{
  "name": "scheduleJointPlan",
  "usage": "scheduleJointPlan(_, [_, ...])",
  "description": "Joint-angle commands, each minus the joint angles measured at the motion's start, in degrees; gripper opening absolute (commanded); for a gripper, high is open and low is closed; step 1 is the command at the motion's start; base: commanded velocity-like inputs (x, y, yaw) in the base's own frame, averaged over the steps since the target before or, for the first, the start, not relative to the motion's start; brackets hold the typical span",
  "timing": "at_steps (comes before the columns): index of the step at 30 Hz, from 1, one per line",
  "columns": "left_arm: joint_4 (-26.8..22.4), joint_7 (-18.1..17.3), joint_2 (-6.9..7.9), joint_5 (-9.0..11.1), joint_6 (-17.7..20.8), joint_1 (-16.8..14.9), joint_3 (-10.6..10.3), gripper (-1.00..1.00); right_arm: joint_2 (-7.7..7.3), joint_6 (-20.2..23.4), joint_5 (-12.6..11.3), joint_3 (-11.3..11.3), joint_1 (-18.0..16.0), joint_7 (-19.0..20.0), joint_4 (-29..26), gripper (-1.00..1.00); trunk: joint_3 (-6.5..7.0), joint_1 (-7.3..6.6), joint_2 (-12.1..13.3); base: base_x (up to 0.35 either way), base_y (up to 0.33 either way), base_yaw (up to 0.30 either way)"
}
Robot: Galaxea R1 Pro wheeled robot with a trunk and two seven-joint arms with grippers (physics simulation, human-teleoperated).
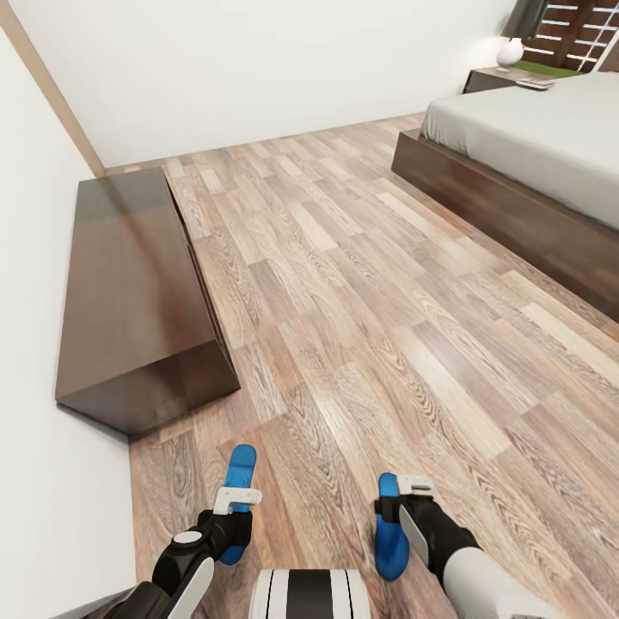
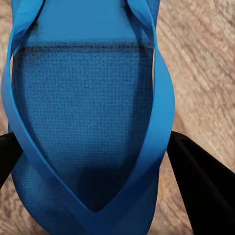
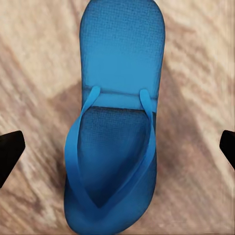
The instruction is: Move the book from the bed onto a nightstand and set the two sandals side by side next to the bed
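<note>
Sandals: left gripper [image 1: 238, 497] clamps 1 [image 1: 240, 471]; right gripper [image 1: 404, 487], wide open, straddles another [image 1: 389, 526].

Sandals, pair, bright blue, flip-flop type, textured footbed, V-shaped strap. One sandal [image 1: 240, 481] lies at the left end effector [image 1: 238, 497], whose dark fingers [image 2: 198, 181] flank its sides; contact probably made, though the wrist view is too close to be sure. The other sandal [image 1: 389, 533] lies strap-up on the wood-plank floor [image 1: 361, 284], well apart from the first.

Bed [image 1: 533, 163]: off-white mattress, dark brown frame.

Nightstand [image 1: 494, 80]: dark brown, beside the bed's head.
</note>
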Motion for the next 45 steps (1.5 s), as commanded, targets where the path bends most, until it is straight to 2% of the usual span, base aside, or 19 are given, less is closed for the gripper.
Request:
scheduleJointPlan(1, [-0.1,0.6,0.07,0.6,0.1,0.0,-0.2,-1.0,0.14,0.6,0.4,-0.3,-0.1,-0.3,-0.1,1.0,-0.04,-0.01,0.0,0.0,0.0,0.0])
scheduleJointPlan(9, [-0.1,0.6,0.07,0.6,0.1,0.0,-0.2,-1.0,0.71,1.4,0.3,-0.3,-0.7,-1.0,-0.2,1.0,-0.04,-0.01,0.0,0.0,0.0,0.0])
scheduleJointPlan(15, [-0.1,0.6,0.07,0.6,0.1,0.0,-0.2,-1.0,0.84,1.6,0.3,-0.3,-0.9,-1.2,-0.1,1.0,-1.37,0.15,-0.1,0.0,0.0,0.0])
scheduleJointPlan(23, [-0.1,0.6,0.07,0.6,0.1,0.0,-0.2,-1.0,0.88,1.7,0.3,-0.3,-1.0,-1.3,-0.1,1.0,-1.37,0.15,-0.1,0.0,0.0,0.0])
scheduleJointPlan(29, [-0.1,0.6,0.07,0.6,0.1,0.0,-0.2,-1.0,0.89,1.7,0.3,-0.3,-1.1,-1.3,-0.1,1.0,-2.7,0.3,-0.2,0.0,0.0,0.0])
scheduleJointPlan(39, [-0.1,0.6,0.07,0.5,0.1,0.0,-0.2,-1.0,0.89,1.8,0.3,-0.3,-1.4,-1.3,-0.1,1.0,-2.7,0.3,-0.2,0.0,0.0,0.0])
scheduleJointPlan(45, [-0.1,0.6,0.07,0.5,0.1,0.0,-0.2,-1.0,0.89,2.2,0.4,-0.3,-1.7,-1.3,-0.1,1.0,-4.03,0.45,-0.3,0.0,0.0,0.0])
